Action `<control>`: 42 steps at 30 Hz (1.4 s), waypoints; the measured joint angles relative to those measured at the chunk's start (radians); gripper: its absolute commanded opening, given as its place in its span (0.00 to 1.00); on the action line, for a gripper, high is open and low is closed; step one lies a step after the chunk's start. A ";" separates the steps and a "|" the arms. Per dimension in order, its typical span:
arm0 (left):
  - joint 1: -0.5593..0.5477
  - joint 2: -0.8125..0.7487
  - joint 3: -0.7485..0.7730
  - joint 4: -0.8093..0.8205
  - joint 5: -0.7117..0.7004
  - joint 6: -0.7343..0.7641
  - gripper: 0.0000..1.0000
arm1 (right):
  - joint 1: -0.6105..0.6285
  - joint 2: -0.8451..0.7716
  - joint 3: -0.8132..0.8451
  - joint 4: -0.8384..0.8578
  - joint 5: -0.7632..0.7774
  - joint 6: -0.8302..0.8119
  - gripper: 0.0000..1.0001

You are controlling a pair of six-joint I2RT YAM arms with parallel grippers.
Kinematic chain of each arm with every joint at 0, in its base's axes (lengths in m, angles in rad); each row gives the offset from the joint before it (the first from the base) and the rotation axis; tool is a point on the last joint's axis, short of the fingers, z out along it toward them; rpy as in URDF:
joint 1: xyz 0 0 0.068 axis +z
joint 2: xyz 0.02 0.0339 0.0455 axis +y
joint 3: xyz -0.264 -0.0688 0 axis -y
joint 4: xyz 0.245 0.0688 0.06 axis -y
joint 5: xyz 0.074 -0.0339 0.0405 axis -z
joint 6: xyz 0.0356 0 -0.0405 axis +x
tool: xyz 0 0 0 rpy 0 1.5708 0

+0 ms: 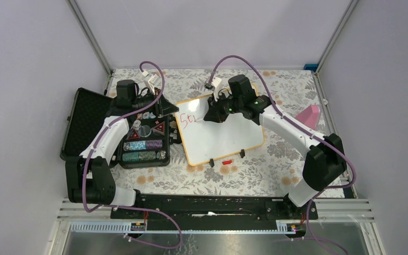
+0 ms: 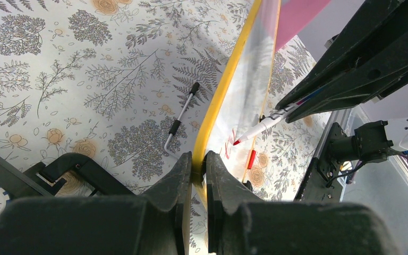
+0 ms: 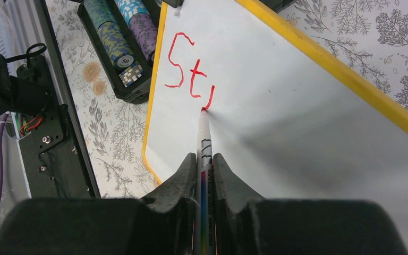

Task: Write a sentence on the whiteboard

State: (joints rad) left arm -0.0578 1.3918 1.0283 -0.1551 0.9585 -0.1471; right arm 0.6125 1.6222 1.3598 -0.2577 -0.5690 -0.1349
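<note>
Right claw [image 3: 204, 158] pinching red marker [image 3: 204, 130], tip touching whiteboard [image 3: 308, 127] beside red "St"; left claw [image 2: 197, 162] clamped on its edge.

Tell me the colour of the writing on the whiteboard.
Red. The writing on the whiteboard shows best in the right wrist view.

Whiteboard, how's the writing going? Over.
Left jaws shut on whiteboard edge. Right jaws shut on marker, tip touching board. Red "St" written. Nothing blocking.
</note>
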 measured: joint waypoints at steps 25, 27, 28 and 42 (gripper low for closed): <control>0.000 0.000 0.000 0.000 0.000 0.000 0.00 | 0.005 0.000 0.018 -0.003 0.031 -0.003 0.00; 0.000 0.000 0.000 0.000 0.000 0.000 0.00 | 0.004 0.000 0.018 -0.003 0.031 -0.003 0.00; 0.000 0.000 0.000 0.000 0.000 0.000 0.00 | 0.004 0.000 0.018 -0.003 0.030 -0.003 0.00; 0.000 0.000 0.000 0.000 -0.002 0.000 0.00 | -0.016 0.000 0.034 -0.002 0.030 0.005 0.00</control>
State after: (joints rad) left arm -0.0582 1.3918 1.0283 -0.1551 0.9569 -0.1467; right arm 0.5964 1.6222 1.3937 -0.2600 -0.5392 -0.1295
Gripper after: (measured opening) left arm 0.110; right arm 0.175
